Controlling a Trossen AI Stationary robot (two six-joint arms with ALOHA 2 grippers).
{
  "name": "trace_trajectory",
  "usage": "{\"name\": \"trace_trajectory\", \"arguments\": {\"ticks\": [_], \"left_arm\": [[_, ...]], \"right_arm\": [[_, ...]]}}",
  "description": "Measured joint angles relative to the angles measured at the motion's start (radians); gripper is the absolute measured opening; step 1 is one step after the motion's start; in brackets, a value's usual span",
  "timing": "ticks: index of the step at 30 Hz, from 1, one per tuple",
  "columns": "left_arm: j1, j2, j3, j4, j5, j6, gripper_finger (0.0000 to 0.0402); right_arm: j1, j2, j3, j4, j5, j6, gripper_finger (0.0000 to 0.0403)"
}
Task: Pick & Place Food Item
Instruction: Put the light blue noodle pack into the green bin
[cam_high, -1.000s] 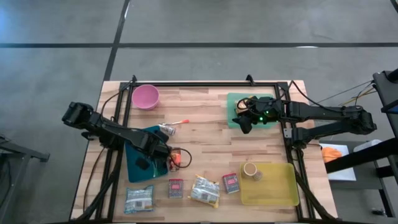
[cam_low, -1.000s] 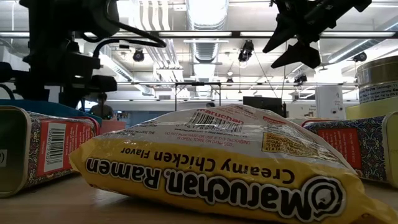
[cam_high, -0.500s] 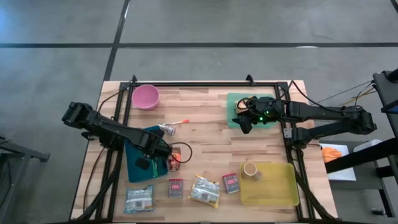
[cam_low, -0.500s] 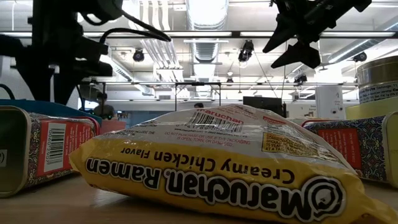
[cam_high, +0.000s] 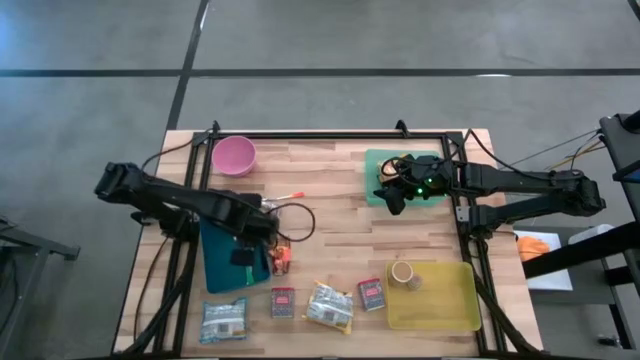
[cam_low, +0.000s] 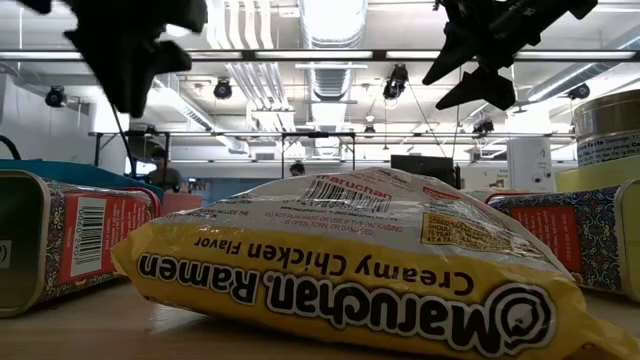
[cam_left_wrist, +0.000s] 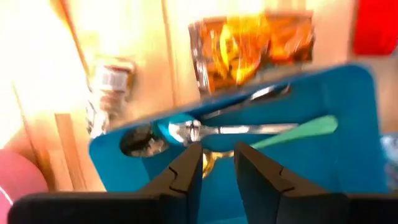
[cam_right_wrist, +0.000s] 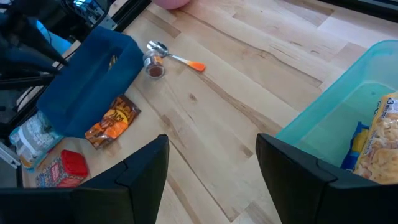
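A: Guessing at the pick: which food item is nearest?

B: The orange packet (cam_high: 280, 260); it lies flat on the worktop (cam_high: 330, 225), just beside the blue tray (cam_high: 222, 272); the left claw (cam_left_wrist: 216, 152) hovers over that tray, fingers only narrowly parted, pinching nothing that I can see.

A: How will it handle?

B: Light, soft and crinkly, I'd judge; probably slippery foil; take it across the narrow middle, gently, so the contents don't crush.

A: The other arm?

B: The right claw (cam_right_wrist: 212, 149) waits by the green tray (cam_high: 385, 160), spread wide and empty.

A: Counts?

B: Three trays: blue, green, yellow (cam_high: 450, 305); two red tins (cam_high: 283, 302); one ramen (cam_high: 328, 307); one bag (cam_high: 222, 320); one can (cam_high: 403, 273) in the yellow tray; one jar (cam_high: 268, 208); one bowl (cam_high: 235, 155); several spoons, one orange-handled (cam_high: 287, 197) on the worktop, the others in the blue tray, one of them green-handled.
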Motion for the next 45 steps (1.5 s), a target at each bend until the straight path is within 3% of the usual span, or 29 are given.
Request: {"name": "trace_trajectory", "arguments": {"ticks": [4,9,14,18,21,24,29,36,45], "left_arm": [[0.026,-0.037,0.02,0.024,0.02,-0.019,0.0126],[0.05,-0.05,0.021,0.029,0.039,-0.056,0.0215],[0.048,-0.049,0.021,0.033,0.232,-0.034,0.0301],[0.03,-0.049,0.021,0.017,0.386,-0.101,0.0322],[0.017,-0.049,0.021,0.005,0.496,-0.249,0.0322],[-0.016,-0.061,0.019,-0.031,0.536,-0.431,0.0318],[-0.139,-0.151,-0.008,-0.03,0.503,-0.75,0.0315],[-0.369,-0.299,-0.103,0.132,0.4,-1.292,0.0315],[-0.575,-0.268,-0.224,0.241,0.484,-1.63,0.0314]], "right_arm": [[0.0,0.0,0.0,0.0,0.0,0.0,0.0237],[0.0,0.0,0.0,0.0,0.0,0.0,0.0237],[0.0,0.0,0.0,0.0,0.0,0.0,0.0237],[0.0,0.0,0.0,0.0,0.0,-0.003,0.0237],[0.0,0.0,0.0,0.0,0.0,-0.004,0.0237],[0.0,0.0,0.0,0.0,0.0,-0.003,0.0237],[0.0,0.0,0.0,0.0,0.0,-0.009,0.0237],[0.0,0.0,0.0,0.001,-0.001,-0.036,0.0237],[0.0,0.0,0.0,0.0,-0.001,-0.064,0.0237]]}}
